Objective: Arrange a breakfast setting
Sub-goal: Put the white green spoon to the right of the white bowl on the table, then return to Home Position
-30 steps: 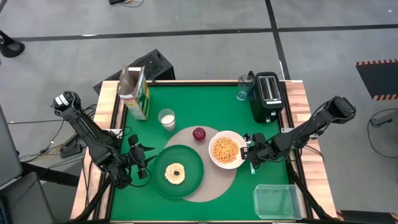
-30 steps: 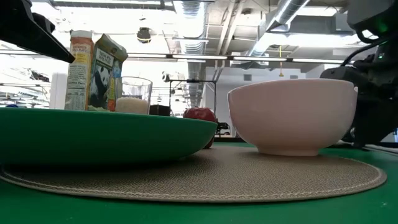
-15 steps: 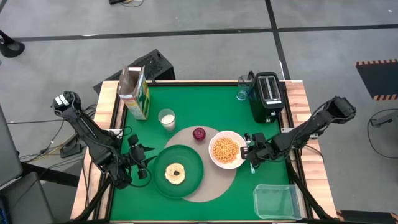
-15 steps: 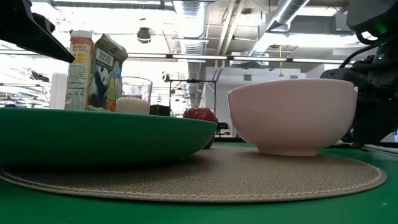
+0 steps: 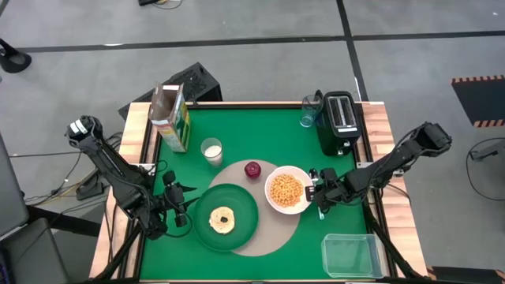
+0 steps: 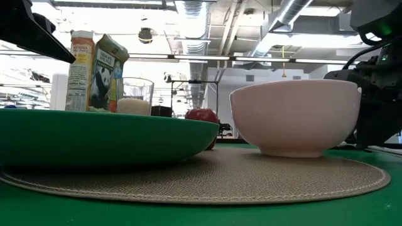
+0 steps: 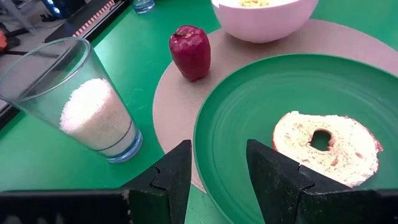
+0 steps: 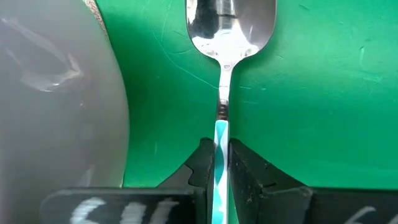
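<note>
The metal spoon (image 8: 222, 74) lies between the right gripper's (image 8: 216, 163) fingers, its long axis running straight out from them, bowl end away, beside the white bowl (image 5: 287, 189) just off the round beige placemat (image 5: 260, 201). The fingers are clamped on its blue-striped handle, low over the green surface (image 5: 260, 138). The left gripper (image 7: 217, 171), fingers apart, waits by the dark green plate (image 7: 249, 106).

Green tabletop (image 5: 252, 130), wood-edged. Directly on it: round beige placemat (image 5: 272, 237), milk glass (image 5: 211, 150), green-yellow cereal box (image 5: 171, 118), black toaster (image 5: 339, 120), small clear glass (image 5: 308, 114), clear plastic container (image 5: 349, 255), metal spoon (image 8: 227, 25) beside the placemat.
</note>
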`<state>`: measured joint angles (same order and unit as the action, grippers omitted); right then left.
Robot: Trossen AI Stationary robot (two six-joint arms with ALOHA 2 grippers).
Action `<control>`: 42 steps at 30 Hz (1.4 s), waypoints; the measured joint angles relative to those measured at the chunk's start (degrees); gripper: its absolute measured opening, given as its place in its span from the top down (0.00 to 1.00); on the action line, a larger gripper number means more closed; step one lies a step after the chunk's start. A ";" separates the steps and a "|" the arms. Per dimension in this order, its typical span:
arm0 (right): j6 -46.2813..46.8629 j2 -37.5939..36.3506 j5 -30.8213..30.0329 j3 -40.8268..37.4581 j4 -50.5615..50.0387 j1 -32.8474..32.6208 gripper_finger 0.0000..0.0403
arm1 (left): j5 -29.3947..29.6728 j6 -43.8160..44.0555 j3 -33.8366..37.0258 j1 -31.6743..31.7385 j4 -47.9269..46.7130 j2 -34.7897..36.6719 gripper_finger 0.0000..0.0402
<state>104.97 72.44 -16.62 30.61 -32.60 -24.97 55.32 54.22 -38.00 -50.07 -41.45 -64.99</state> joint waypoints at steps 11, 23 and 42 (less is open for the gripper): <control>0.15 0.00 0.00 0.02 0.02 0.00 0.85 | -0.03 -0.01 0.00 0.00 0.20 0.00 0.65; 0.02 0.02 0.02 0.02 0.07 0.00 0.80 | -0.06 -0.02 0.00 0.00 0.24 0.00 0.65; -4.17 -7.55 1.53 0.11 -3.81 -0.39 0.64 | -1.15 -0.24 0.00 0.01 0.22 0.00 0.65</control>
<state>100.80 64.89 -15.09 30.72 -36.41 -25.36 54.17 53.98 -38.00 -50.06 -41.23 -64.99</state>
